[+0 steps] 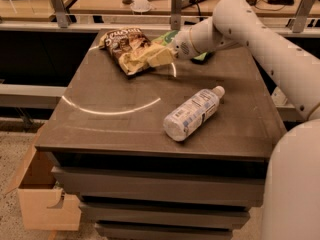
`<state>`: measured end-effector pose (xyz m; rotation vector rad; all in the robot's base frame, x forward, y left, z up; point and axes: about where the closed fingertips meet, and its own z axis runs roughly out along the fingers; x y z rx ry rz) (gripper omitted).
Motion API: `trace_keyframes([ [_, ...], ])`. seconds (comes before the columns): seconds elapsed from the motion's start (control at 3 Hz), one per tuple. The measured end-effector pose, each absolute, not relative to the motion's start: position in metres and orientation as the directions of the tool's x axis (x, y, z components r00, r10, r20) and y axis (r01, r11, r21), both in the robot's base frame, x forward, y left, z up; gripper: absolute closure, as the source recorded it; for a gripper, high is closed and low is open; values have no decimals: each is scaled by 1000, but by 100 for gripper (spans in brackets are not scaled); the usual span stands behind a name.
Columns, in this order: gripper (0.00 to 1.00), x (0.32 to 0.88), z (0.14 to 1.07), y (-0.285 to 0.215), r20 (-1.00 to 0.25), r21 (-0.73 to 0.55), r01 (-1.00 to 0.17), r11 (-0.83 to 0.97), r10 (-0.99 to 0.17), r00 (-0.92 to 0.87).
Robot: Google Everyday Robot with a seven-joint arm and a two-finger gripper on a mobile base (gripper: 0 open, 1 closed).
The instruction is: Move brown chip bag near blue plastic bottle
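Note:
The brown chip bag lies crinkled at the table's far left, its pale yellow end toward the front. My gripper reaches in from the right on the white arm and sits at the bag's right edge, touching or just over it. The blue plastic bottle lies on its side right of the table's middle, white cap pointing to the far right. It is well apart from the bag, nearer the front.
A green snack bag lies behind my gripper, mostly hidden by the arm. The dark table drops off at the front and sides. A cardboard box stands on the floor at the lower left. A railing with posts runs behind the table.

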<state>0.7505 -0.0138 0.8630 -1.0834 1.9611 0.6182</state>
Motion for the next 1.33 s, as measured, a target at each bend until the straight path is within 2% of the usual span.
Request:
trace_keyframes([
  [0.33,81,746,875,-33,-822,8,-850,527,-481,-306],
  [0.67,98,709,887,-78,-782,-20,-836,549,-529,-329],
  [1.0,76,690,892,-92,-767,-30,-846,532,-555,-322],
  [1.33,45,678,898,-100,-762,-30,-849,528,-561,-323],
])
